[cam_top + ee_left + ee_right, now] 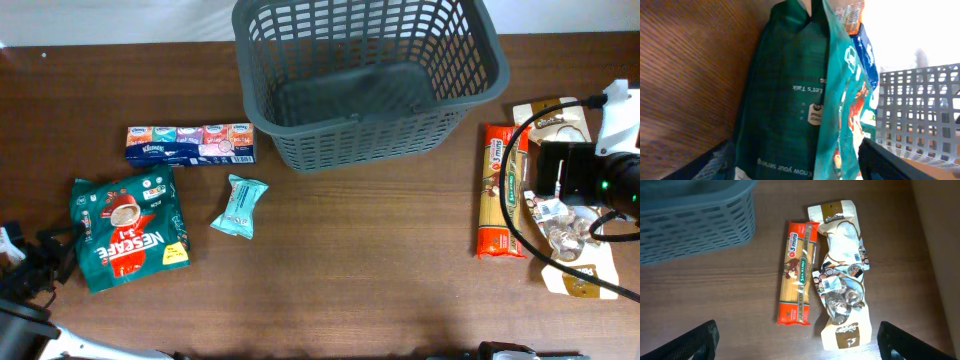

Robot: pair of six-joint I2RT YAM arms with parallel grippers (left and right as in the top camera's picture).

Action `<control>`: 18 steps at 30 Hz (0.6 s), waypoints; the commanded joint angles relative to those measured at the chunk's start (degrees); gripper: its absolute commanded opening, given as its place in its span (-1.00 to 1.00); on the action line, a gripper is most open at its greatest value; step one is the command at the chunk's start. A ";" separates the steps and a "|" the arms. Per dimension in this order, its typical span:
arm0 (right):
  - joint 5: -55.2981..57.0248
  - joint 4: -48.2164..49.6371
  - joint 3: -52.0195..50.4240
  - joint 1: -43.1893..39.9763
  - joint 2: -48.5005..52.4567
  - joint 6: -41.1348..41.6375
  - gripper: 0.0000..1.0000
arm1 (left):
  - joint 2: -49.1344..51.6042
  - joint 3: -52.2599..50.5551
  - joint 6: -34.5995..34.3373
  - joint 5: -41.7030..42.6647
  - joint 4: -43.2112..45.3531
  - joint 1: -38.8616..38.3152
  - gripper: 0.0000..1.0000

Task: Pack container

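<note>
The dark grey lattice container (370,110) stands at the table's far middle with nothing showing inside; it also shows in the left wrist view (920,115) and the right wrist view (690,225). A green Nescafe bag (128,232) lies flat at the left. My left gripper (45,255) is at its left edge, open, with the bag (790,100) between the two fingers (797,167). My right gripper (556,178) hangs open (800,345) above an orange spaghetti pack (797,275) and beige snack pouches (842,275) at the right, holding nothing.
A blue multi-pack of tissues (190,145) lies left of the container. A small teal packet (239,205) lies beside the Nescafe bag. The spaghetti pack (503,190) and pouches (570,235) sit near the table's right edge. Black cables loop over the right arm.
</note>
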 commanded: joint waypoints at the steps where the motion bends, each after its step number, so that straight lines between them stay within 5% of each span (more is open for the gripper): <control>1: 1.11 0.00 0.96 -0.37 -0.33 0.63 0.98 | 0.70 -0.13 -0.39 -1.57 0.59 -0.33 0.49; 18: 1.11 0.00 0.96 -0.37 -0.33 0.63 0.98 | 5.18 -0.13 -0.55 -1.73 1.99 -1.51 0.48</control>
